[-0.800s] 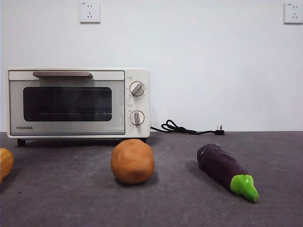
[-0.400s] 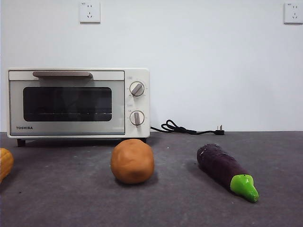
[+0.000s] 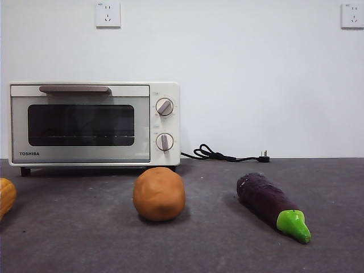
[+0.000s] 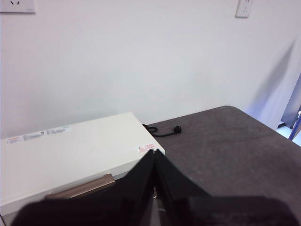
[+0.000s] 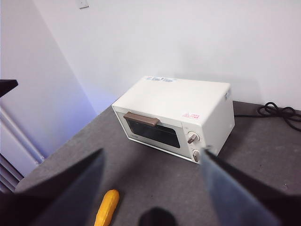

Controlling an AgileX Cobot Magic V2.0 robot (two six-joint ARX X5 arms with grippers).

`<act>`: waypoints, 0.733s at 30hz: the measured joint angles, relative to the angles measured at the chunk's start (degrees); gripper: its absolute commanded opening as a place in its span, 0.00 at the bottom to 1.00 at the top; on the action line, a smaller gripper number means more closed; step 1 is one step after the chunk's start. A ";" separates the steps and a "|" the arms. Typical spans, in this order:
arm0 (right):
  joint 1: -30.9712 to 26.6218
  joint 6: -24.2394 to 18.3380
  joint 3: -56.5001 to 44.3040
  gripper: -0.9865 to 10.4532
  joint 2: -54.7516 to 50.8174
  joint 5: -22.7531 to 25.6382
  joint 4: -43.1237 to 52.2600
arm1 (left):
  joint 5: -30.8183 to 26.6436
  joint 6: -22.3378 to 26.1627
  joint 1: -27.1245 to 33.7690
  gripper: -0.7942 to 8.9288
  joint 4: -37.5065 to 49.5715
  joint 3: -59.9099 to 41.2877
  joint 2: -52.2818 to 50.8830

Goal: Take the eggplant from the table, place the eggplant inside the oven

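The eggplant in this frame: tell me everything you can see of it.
The eggplant is a long, dark purple toy with a matte, slightly rough-looking skin and a bright green pointed stem cap. It lies flat on the dark grey table, cap end toward the camera and angled to the picture's right, blunt end pointing back. It sits right of the brown ball, apart from it. Only the table touches it; no end effector is near. Neither wrist view shows it.

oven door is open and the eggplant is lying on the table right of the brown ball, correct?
Not quite. The oven door is shut, its handle up against the top edge, as the front view shows. The rest holds: the eggplant lies on the table to the right of the brown ball.
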 measured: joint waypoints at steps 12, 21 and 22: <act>1.46 0.00 0.00 0.59 0.81 -2.36 -3.89 | 0.00 1.84 -0.02 0.08 0.28 0.00 4.68; 3.06 0.00 0.00 0.59 0.81 -2.58 -7.74 | -2.84 5.60 1.20 0.08 0.85 0.00 12.00; 3.21 0.00 0.00 0.59 0.81 -2.64 -8.17 | -2.84 5.75 1.66 0.08 0.92 0.00 12.96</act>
